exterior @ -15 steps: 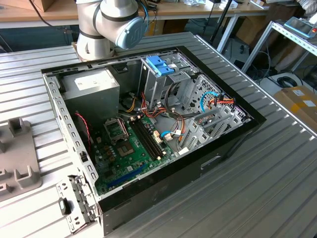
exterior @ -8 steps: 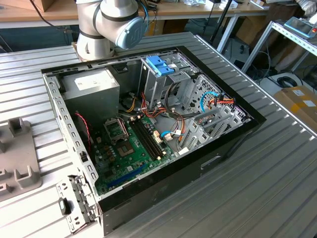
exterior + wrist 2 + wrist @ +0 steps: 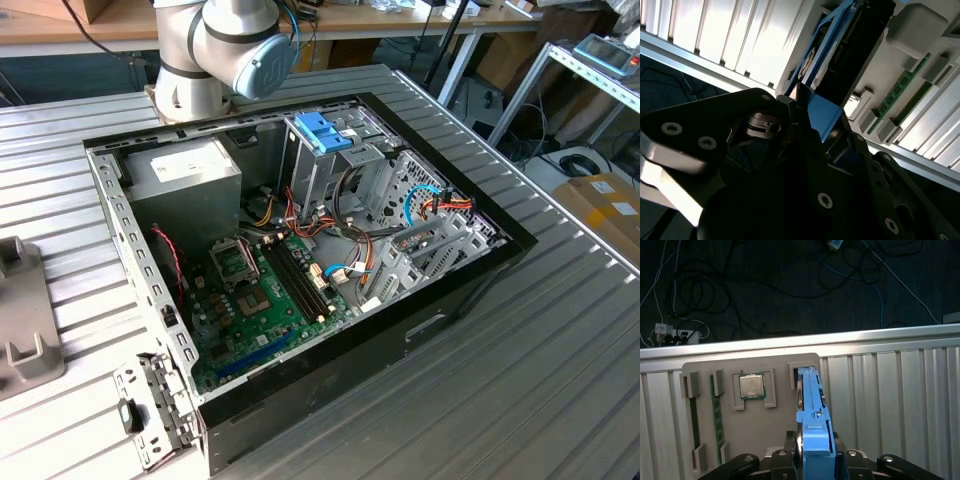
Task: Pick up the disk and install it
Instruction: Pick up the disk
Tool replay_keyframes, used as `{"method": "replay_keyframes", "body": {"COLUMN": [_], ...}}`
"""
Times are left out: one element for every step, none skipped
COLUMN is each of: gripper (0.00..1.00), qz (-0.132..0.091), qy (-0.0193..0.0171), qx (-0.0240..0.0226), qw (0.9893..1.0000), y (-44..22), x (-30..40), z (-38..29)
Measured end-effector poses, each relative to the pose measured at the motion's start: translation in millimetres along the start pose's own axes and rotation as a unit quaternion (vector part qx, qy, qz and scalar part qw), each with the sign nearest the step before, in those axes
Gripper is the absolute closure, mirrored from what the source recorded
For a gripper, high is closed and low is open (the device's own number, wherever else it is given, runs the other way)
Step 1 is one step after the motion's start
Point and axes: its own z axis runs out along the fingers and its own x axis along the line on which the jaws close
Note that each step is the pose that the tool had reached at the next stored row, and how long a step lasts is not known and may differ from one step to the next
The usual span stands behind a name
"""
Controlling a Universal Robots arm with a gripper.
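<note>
"First wrist view first: how far along is the job?"

"The pick-up is under way, I'd say. The end effector is clamped on the disk, with a finger on either side of its light-blue rail. The disk stands on edge, its far end at a slot in the grey tray that lies on the ribbed table. Whether it has cleared that slot, I cannot tell."

"And the install?"

"Not yet done, by my reading. The disk is at the tray, near a processor chip and a memory stick, each in its own recess."

"What does the exterior view add?"

"The place the disk is meant for. The open computer case lies on the table, with the silver drive cage and its blue latch at the far side, near the arm. The power-supply box sits to the exterior view's left of the cage, and the motherboard is nearer the camera. So that view gives the layout of the case, and the wrist views give the grip."

"And the second wrist view?"

"The same grip from another angle. The disk's dark flat face and blue rail run out from the black end effector towards the tray. There the broad side of the disk is plain, where the first wrist view looks along its thin edge."
</note>
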Motion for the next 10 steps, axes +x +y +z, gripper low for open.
{"method": "replay_keyframes", "body": {"gripper": [0.62,0.62,0.62,0.62,0.62,0.62,0.62,0.62,0.62,0.63], "qz": [0.0,0.0,0.0,0.0,0.0,0.0,0.0,0.0,0.0,0.0], "qy": [0.0,-0.0001,-0.0002,-0.0002,-0.0003,-0.0003,-0.0003,-0.0004,-0.0004,-0.0004], "qx": [0.0001,0.0001,0.0,0.0,-0.0001,-0.0001,-0.0001,-0.0001,-0.0001,-0.0001], "qw": [1.0,1.0,1.0,1.0,1.0,1.0,1.0,1.0,1.0,1.0], "y": [0.0,0.0,0.0,0.0,0.0,0.0,0.0,0.0,0.0,0.0], "x": [0.0,0.0,0.0,0.0,0.0,0.0,0.0,0.0,0.0,0.0], "z": [-0.2,-0.3,-0.5,-0.6,-0.7,-0.7,-0.7,-0.7,-0.7,-0.7]}}
